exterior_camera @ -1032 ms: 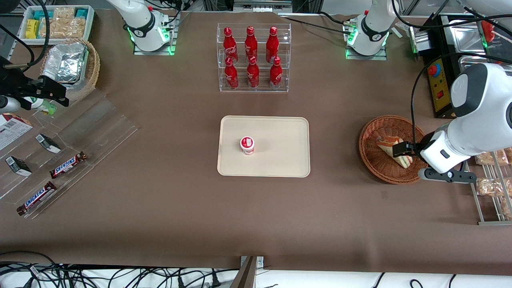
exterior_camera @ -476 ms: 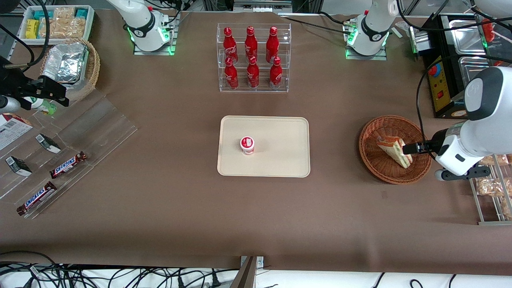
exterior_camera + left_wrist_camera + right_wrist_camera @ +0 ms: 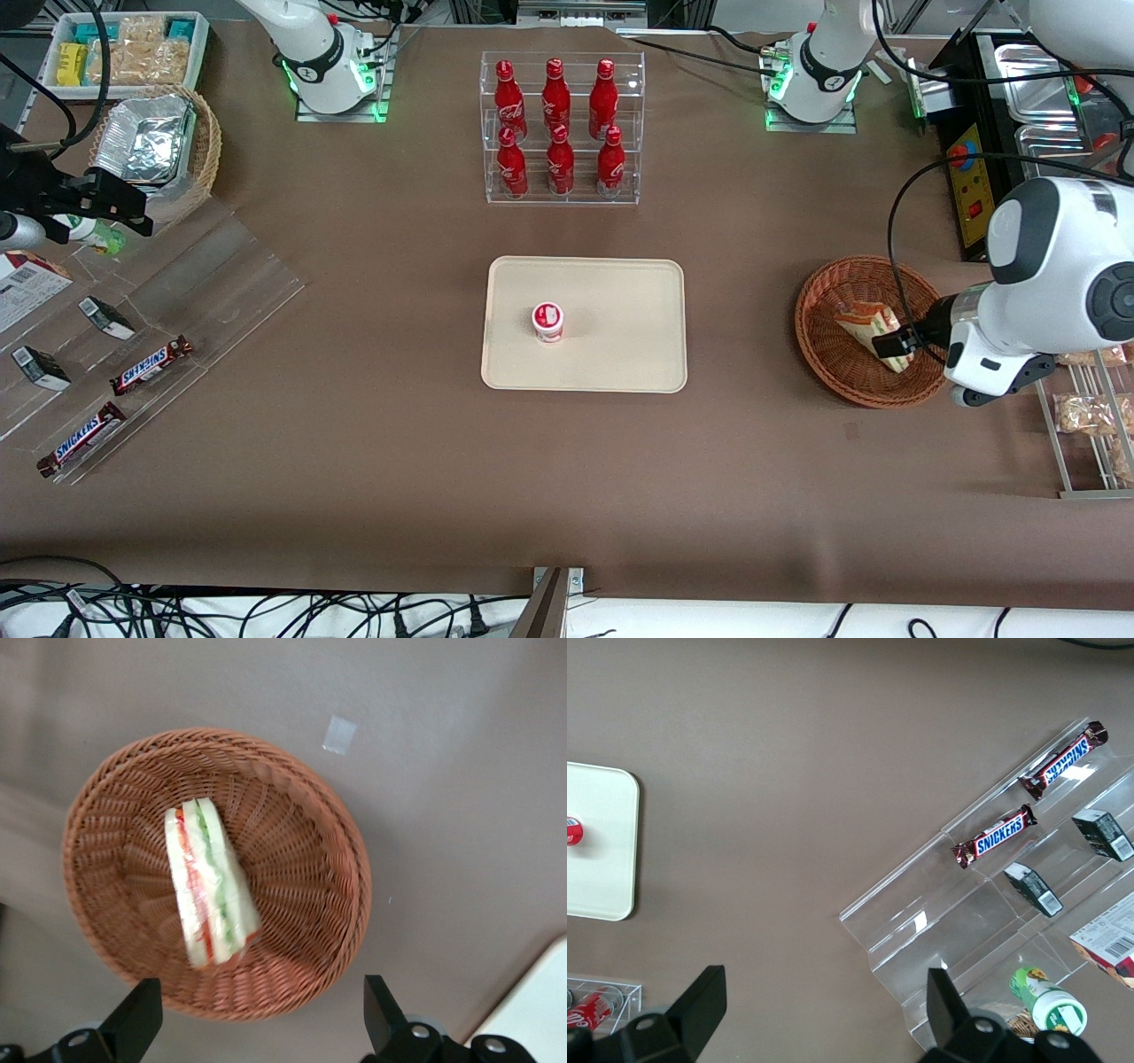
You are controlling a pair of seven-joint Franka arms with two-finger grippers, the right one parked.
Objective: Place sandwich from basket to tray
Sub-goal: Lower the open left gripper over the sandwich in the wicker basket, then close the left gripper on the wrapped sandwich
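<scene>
A brown table covering spreads under the whole scene, with the cream tray (image 3: 620,354) lying flat near its middle and a small red-and-white cup (image 3: 547,321) standing on the tray's half toward the parked arm's end. Toward the working arm's end sits the round reddish-brown basket (image 3: 824,363), and the sandwich (image 3: 208,890) lies inside it on its side, near the middle of the woven floor, with its green, pink and orange filling edge showing. The gripper (image 3: 891,343) hangs high over the basket, its fingers (image 3: 133,1020) spread wide apart and holding nothing; the wrist view looks straight down between them at the basket, with the sandwich off-centre, closer to one finger than the other. The step in hand appears to be the approach for the pick: nothing is grasped and the sandwich has not left the basket. The next move likely calls for centring the open fingers across the bread faces of the wedge, lowering into the basket without catching the rim, and closing gently, since the soft bread would probably squash under a hard squeeze. After that comes a lift clear of the rim and a carry to a bare part of the tray, away from the cup.
</scene>
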